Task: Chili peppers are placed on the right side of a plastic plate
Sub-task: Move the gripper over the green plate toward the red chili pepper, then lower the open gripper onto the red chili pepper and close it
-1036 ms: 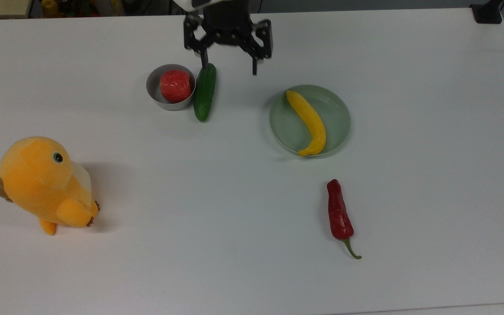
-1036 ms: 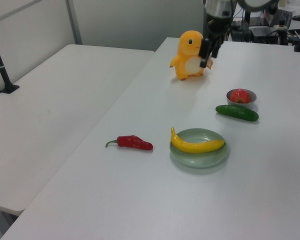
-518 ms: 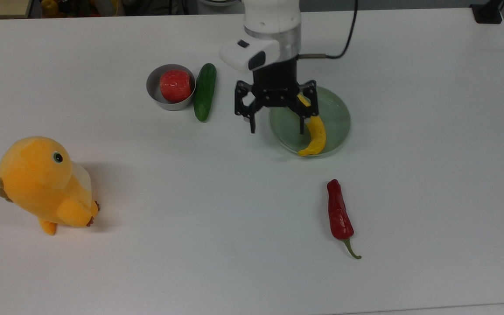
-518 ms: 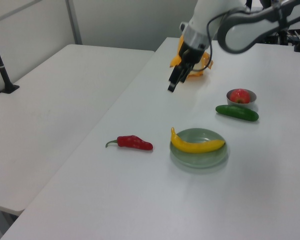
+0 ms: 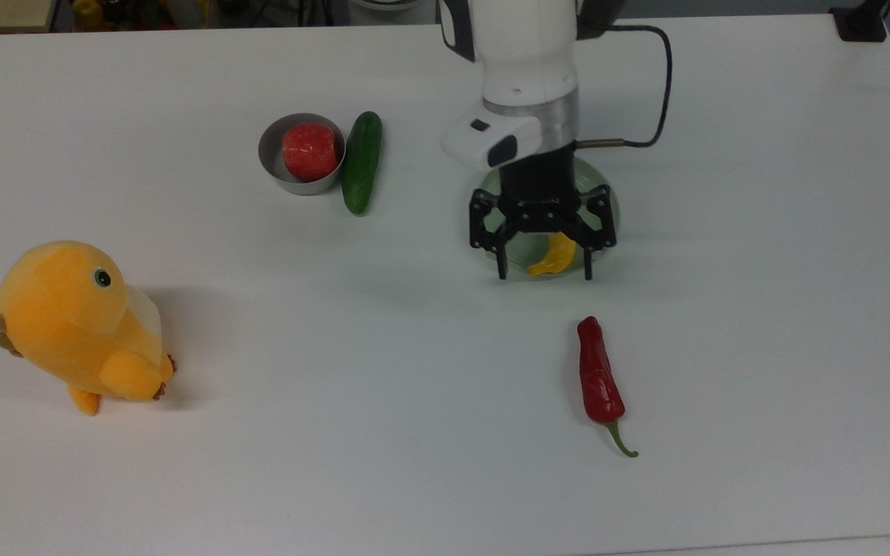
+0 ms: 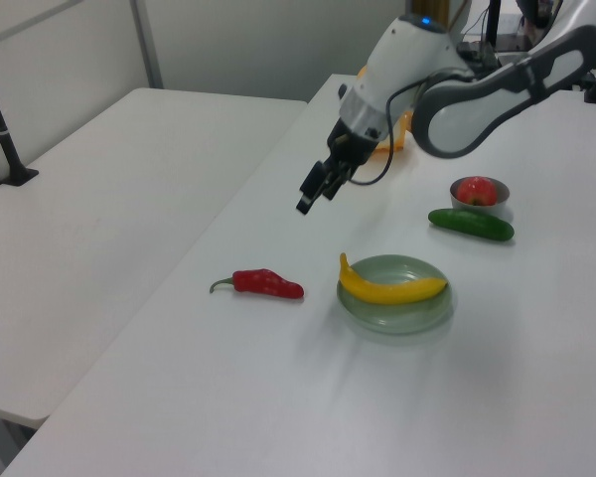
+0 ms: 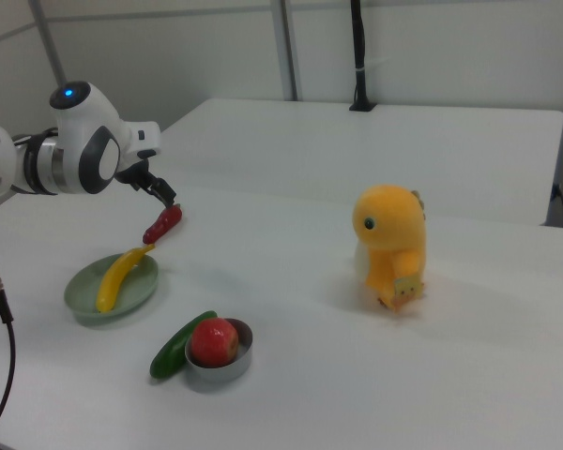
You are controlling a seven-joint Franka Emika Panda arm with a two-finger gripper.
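Plate (image 5: 603,202), pale green, holds yellow fruit (image 5: 555,256); white table (image 5: 414,371) underneath. Gripper (image 5: 542,272) hovers over plate's near edge in top view, fingers spread, nothing held. Chili (image 5: 598,374) lies flat on table, apart from plate, below it in top view.

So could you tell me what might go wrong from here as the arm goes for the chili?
The open gripper hangs above the plate, where a yellow fruit lies; descending here could catch it. The chili is glossy and tapered, so it might slip from the fingers.
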